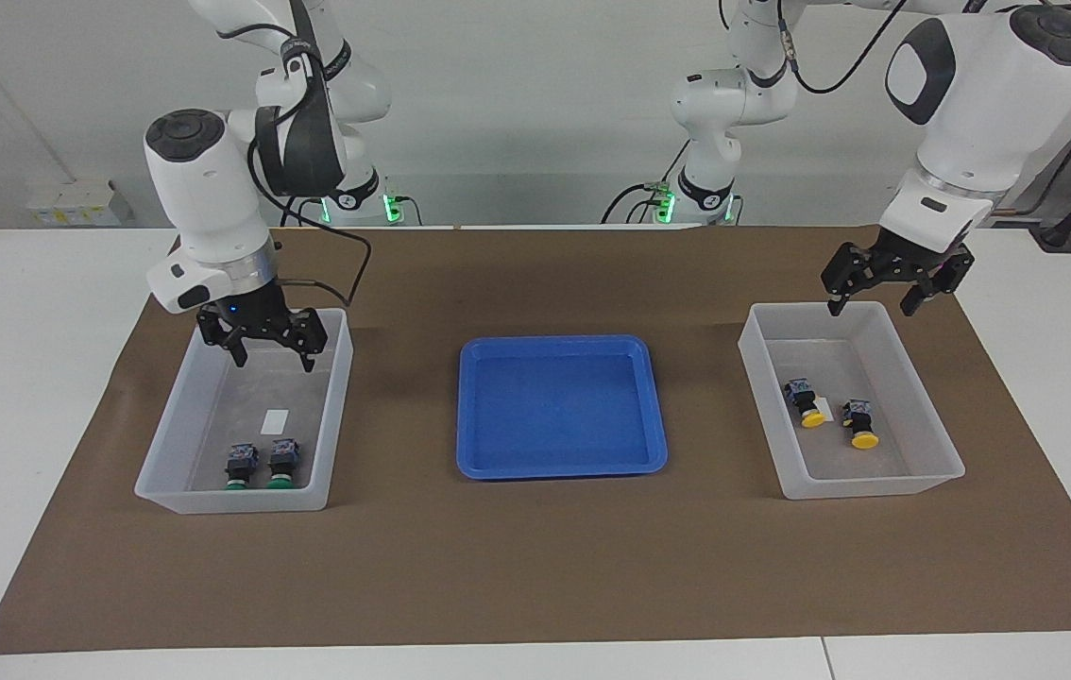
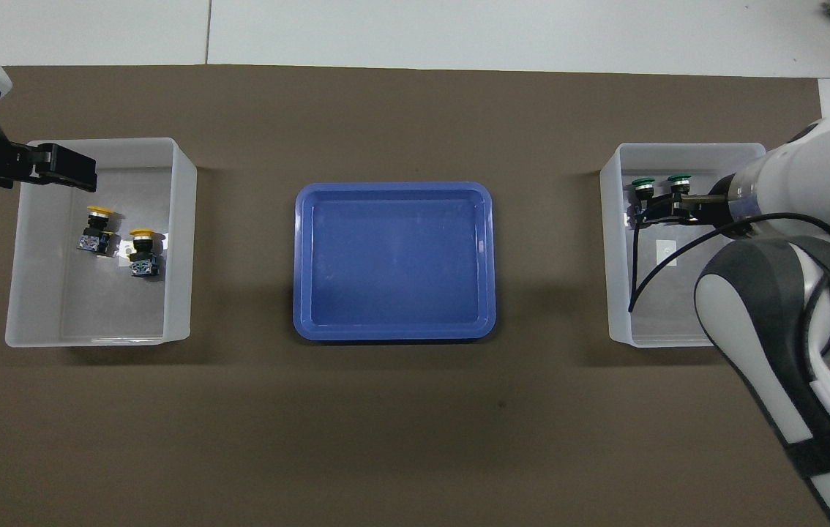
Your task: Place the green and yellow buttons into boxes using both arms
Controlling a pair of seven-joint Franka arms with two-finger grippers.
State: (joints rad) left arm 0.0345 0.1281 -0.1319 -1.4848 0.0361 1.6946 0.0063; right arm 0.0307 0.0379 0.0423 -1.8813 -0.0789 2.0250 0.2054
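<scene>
**Both pairs of buttons binned, both grippers raised and empty**

The white table (image 1: 44,397) carries a brown paper mat (image 1: 535,567) reaching almost to its edges; a pale wall stands at the robots' end of the room. A shallow bright-blue plastic tray (image 1: 561,467) sits empty at the mat's centre.

The two translucent whitish rectangular bins lie at the mat's ends. The bin at the right arm's end (image 1: 332,416) holds two green-capped black push-buttons (image 1: 258,465), side by side at the edge farthest from the robots. The bin at the left arm's end (image 1: 932,430) holds two yellow-capped black push-buttons (image 1: 833,415), near its middle.

The right gripper (image 1: 263,342) hangs over its bin, jaws spread, holding nothing. The left gripper (image 1: 878,295) hovers likewise, jaws apart and empty.

The buttons appear light, rigid and small. Their round caps would probably roll or slip; the squarer black body looks the surer place to pinch.
</scene>
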